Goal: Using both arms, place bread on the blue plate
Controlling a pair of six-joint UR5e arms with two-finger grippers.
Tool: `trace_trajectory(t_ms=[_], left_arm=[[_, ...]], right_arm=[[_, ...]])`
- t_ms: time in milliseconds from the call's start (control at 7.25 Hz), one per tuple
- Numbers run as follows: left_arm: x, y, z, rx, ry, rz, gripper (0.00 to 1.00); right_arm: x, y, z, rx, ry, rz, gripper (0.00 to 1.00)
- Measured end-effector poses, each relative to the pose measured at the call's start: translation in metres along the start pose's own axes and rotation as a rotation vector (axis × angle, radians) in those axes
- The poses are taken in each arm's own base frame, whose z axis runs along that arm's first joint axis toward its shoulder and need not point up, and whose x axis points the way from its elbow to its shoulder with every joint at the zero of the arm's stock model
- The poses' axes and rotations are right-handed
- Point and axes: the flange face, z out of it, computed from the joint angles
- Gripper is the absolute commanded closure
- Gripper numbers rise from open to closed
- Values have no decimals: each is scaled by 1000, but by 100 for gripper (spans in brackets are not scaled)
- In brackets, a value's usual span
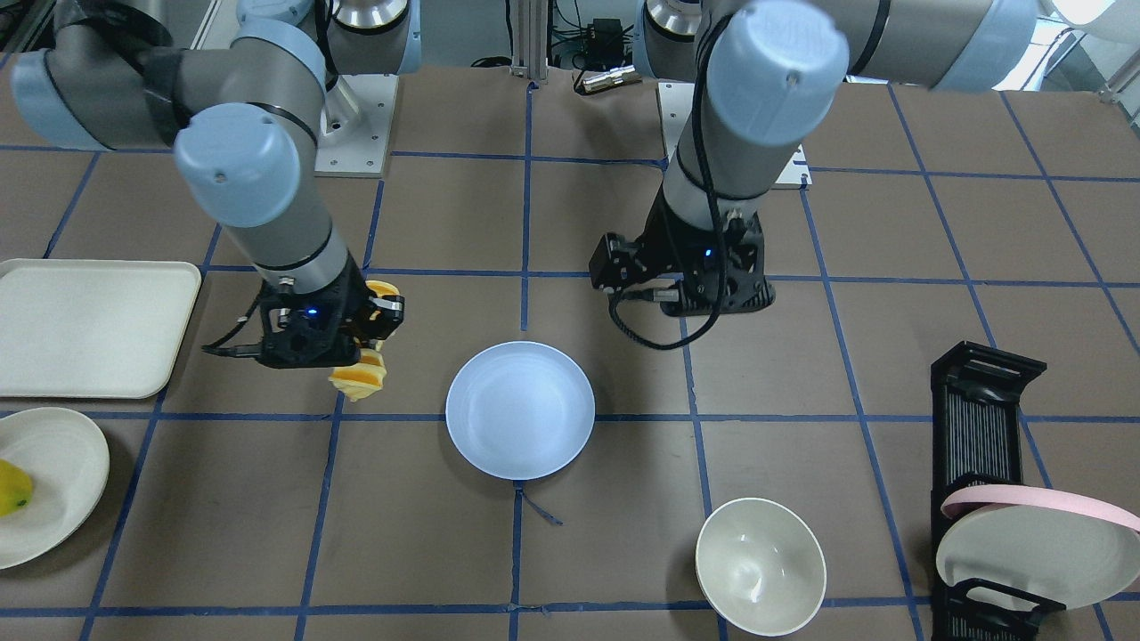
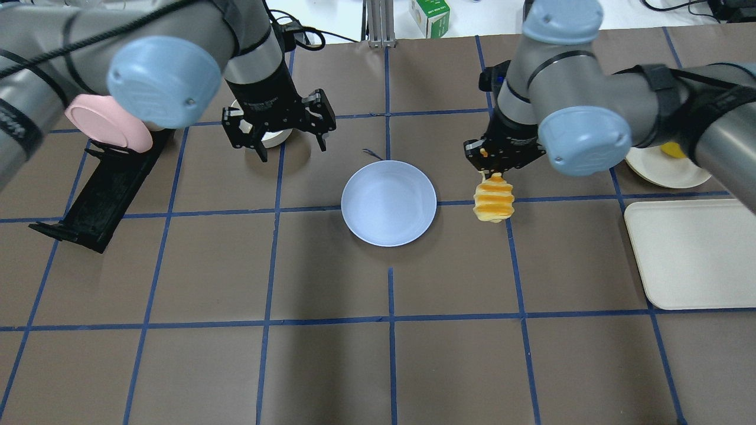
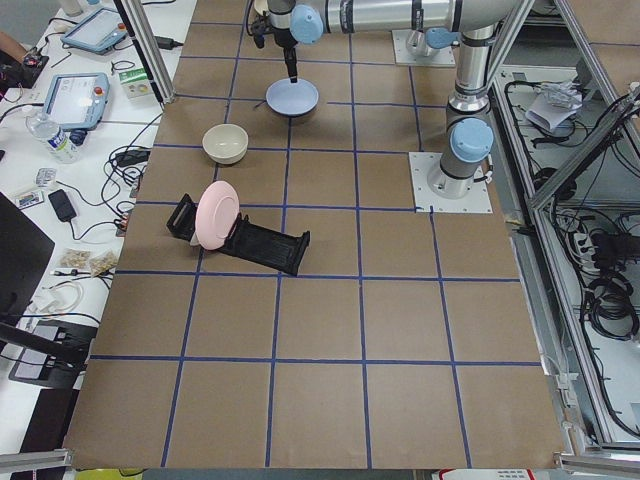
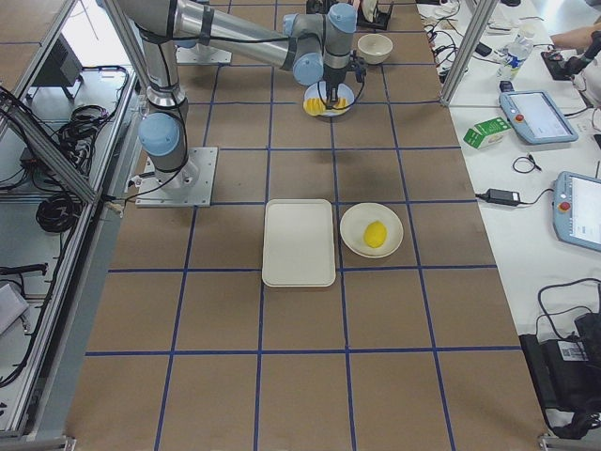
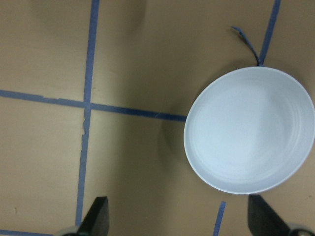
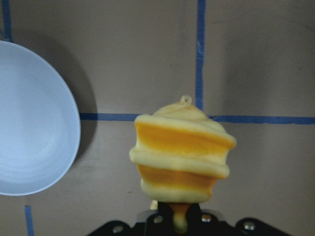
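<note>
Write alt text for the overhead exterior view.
The right gripper holds the bread by its middle, just right of the empty blue plate. The left gripper hangs open and empty on the plate's left.

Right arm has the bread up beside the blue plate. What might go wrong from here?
1. The right gripper pinches the bread by its middle only, so it may swing or slip in transit.
2. The bread is beside the blue plate, not over it; an early release would miss.
3. The left gripper hangs open on the plate's other side; both arms closing in might clash.
</note>
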Motion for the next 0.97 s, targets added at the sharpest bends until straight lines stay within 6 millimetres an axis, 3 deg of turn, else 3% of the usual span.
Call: trace_trajectory(t_ms=[138, 414, 552, 690, 828, 966], left_arm=[[-6, 20, -34, 14, -7, 20, 0], [-14, 44, -57, 34, -10, 31, 0], [-18, 48, -57, 32, -8, 52, 0], [-20, 52, -53, 27, -10, 95, 0], [-26, 53, -51, 34, -12, 127, 0], [-39, 49, -50, 44, -11, 137, 0]], right_arm=[[-32, -5, 20, 17, -15, -8, 100], [-91, -11, 62, 11, -35, 30, 100], [-110, -11, 76, 2, -36, 29, 77], [-120, -15, 86, 9, -41, 23, 43], [-124, -23, 95, 37, -53, 19, 0], [-126, -29, 105, 58, -62, 21, 0]])
